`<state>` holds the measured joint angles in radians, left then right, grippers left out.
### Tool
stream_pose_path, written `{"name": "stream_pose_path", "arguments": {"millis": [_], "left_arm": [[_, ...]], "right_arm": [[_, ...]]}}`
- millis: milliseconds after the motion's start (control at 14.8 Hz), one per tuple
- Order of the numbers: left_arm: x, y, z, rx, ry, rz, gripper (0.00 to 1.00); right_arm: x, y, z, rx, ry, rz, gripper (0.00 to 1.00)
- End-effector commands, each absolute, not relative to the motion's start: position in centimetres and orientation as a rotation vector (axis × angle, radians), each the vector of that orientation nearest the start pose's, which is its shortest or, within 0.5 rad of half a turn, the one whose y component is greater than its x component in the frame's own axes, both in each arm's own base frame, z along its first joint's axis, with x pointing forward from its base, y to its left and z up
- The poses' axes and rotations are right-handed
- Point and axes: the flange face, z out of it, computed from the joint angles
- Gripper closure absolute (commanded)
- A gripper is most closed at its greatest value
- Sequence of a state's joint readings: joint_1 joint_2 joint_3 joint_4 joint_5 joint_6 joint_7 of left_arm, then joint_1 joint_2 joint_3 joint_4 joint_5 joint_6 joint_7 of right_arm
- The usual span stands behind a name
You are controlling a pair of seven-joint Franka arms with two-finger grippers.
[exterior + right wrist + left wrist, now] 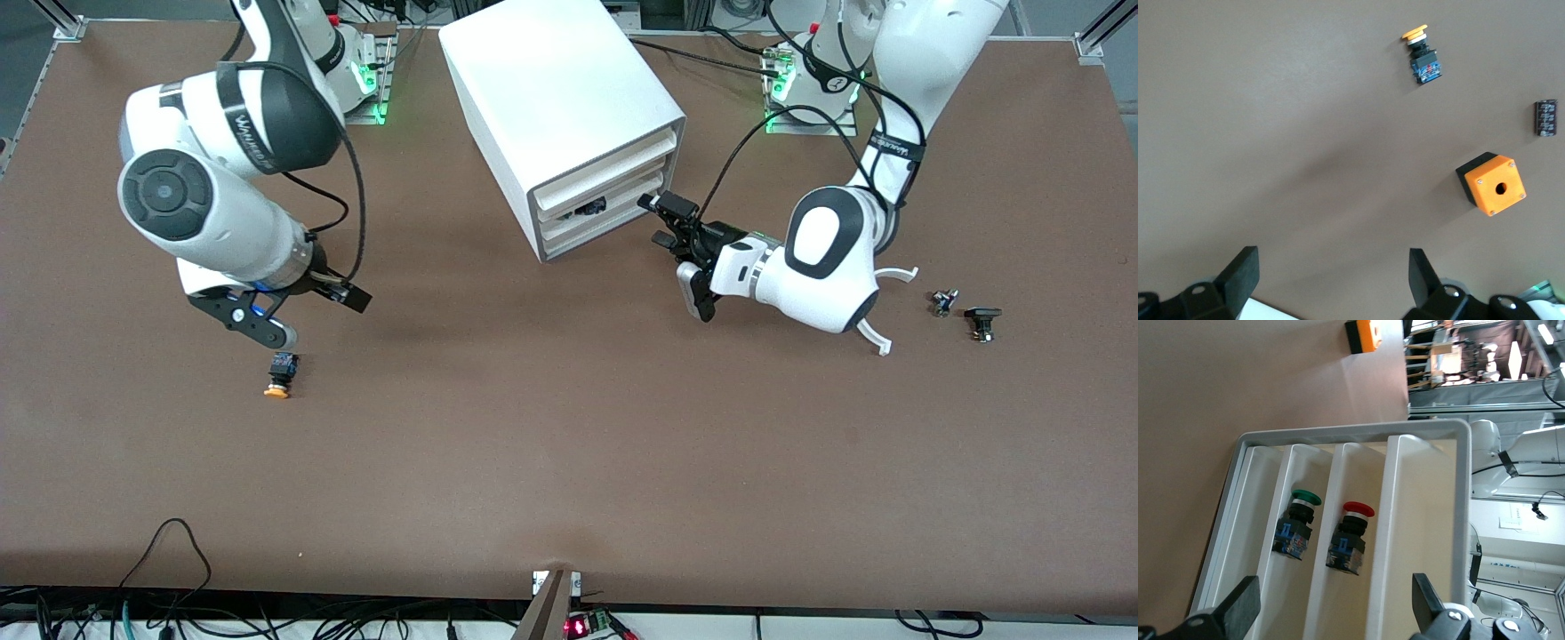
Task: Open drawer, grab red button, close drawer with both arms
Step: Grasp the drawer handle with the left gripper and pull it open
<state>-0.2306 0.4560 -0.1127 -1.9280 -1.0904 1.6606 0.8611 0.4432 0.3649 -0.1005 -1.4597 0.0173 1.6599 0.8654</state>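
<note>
While our left gripper (676,238) hangs wide open and empty before the cabinet (569,124), and our right gripper (298,307) waits open near the orange-capped button (281,375), we judge reaching in for the red button (1350,539) comes next.
</note>
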Motion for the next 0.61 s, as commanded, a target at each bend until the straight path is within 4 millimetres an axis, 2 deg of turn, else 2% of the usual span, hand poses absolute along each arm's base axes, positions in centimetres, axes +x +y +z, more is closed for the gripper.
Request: {"name": "stream_pose_path", "arguments": {"millis": [0,136,203,407,542], "left_arm": [[48.1,-26.7,23.4,1.748,-0.627,-0.299,0.01],[47.4,-26.5,22.3,1.730,-0.642,-0.287,0.13],[46.8,-26.4,21.8,1.726,-0.638,-0.301,0.16],[45.5,-26.7,20.9,1.709,-0.649,-0.317,0.35],[44.3,-27.0,20.1,1.702,-0.640,-0.347,0.35]], "right_arm": [[61.7,24.6,45.9,-3.131,0.925,0.165,0.01],[61.7,25.1,46.0,-3.113,0.952,0.147,0.01],[61.9,25.4,46.3,-3.096,0.965,0.129,0.01],[62.7,27.6,46.4,-3.067,1.018,0.108,0.01],[62.9,28.2,46.4,-3.048,1.045,0.091,0.01]]}}
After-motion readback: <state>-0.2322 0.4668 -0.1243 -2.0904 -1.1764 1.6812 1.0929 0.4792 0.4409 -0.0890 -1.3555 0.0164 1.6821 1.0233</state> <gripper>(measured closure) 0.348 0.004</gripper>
